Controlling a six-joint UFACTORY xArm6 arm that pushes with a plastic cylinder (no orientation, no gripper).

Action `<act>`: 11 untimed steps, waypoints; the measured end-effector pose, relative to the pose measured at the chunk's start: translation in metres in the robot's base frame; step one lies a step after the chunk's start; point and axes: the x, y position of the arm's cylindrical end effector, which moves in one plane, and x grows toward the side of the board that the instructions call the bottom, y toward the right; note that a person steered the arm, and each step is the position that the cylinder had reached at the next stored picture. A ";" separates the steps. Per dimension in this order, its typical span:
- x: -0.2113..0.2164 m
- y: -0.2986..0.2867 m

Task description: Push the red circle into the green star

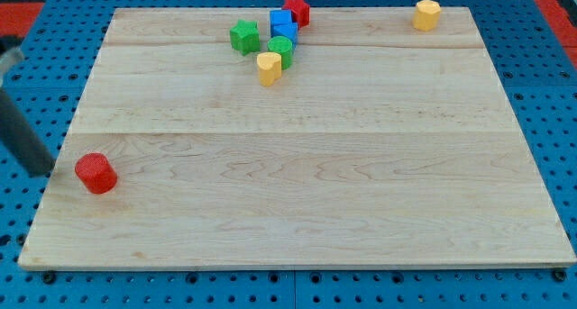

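Observation:
The red circle lies near the left edge of the wooden board, low on the view's left. The green star sits near the top of the board, in a cluster of blocks far up and to the right of the red circle. My tip is at the board's left edge, just left of the red circle, with a small gap between them. The dark rod slants up to the view's left edge.
Beside the green star are a blue block, a red block, a green round block and a yellow block. Another yellow block sits at the top right. The wooden board lies on a blue pegboard.

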 end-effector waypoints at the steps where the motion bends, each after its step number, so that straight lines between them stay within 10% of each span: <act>1: 0.015 0.053; 4: -0.127 0.122; 5: -0.074 0.112; 9: -0.212 0.239; 11: -0.159 0.201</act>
